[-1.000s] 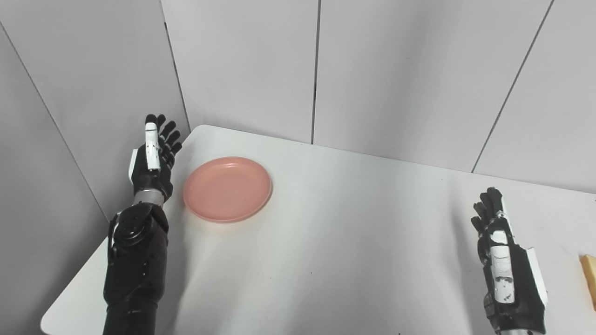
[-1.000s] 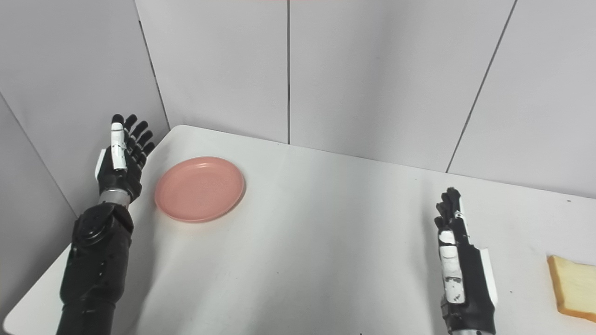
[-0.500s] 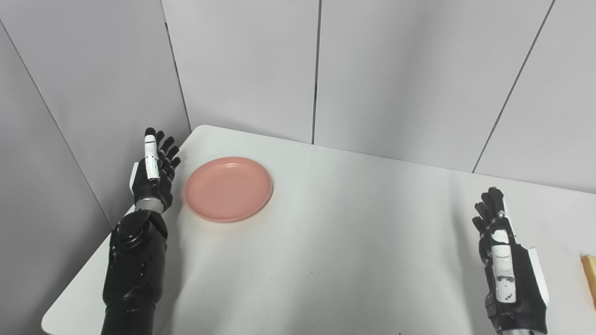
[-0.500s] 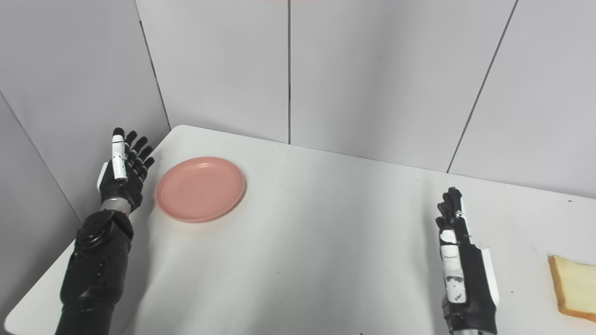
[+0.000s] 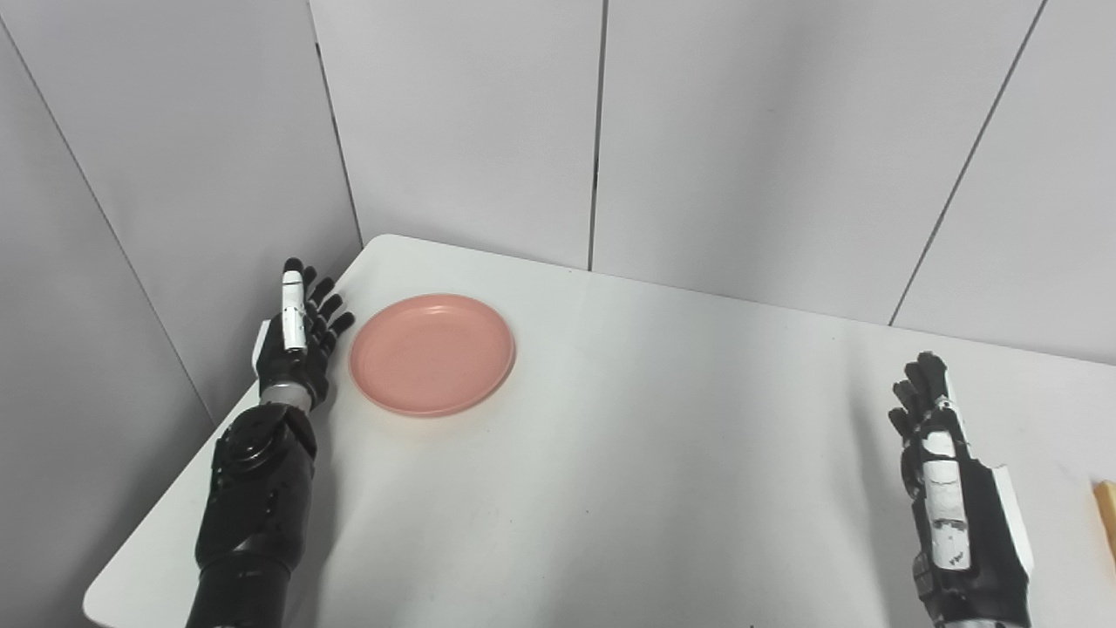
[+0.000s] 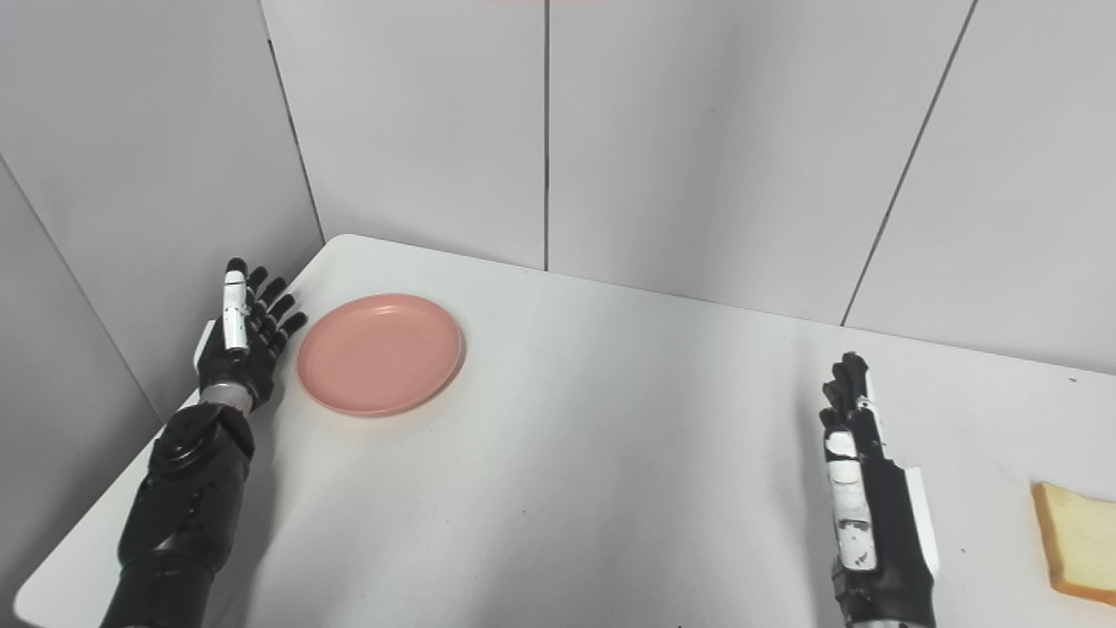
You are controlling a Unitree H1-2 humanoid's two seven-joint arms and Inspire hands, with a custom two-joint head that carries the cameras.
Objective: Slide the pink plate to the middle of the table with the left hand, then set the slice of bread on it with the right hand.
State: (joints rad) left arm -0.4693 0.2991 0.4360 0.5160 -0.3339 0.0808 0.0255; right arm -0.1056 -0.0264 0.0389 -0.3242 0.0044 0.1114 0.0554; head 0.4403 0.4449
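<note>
A round pink plate lies empty near the far left corner of the white table. My left hand stands edge-on just left of the plate, open with fingers spread, a small gap from its rim. My right hand hovers open and upright near the table's right front, holding nothing. A slice of bread lies flat on the table to the right of that hand, cut off by the picture's edge; only a sliver of the bread shows in the left eye view.
Grey panelled walls close in behind the table and along its left side, right beside my left hand. The table's left edge runs diagonally under my left forearm.
My left hand has come down and moved slightly right, nearer the plate's left rim. The plate, the bread and my right hand have stayed put; the view has shifted a little.
</note>
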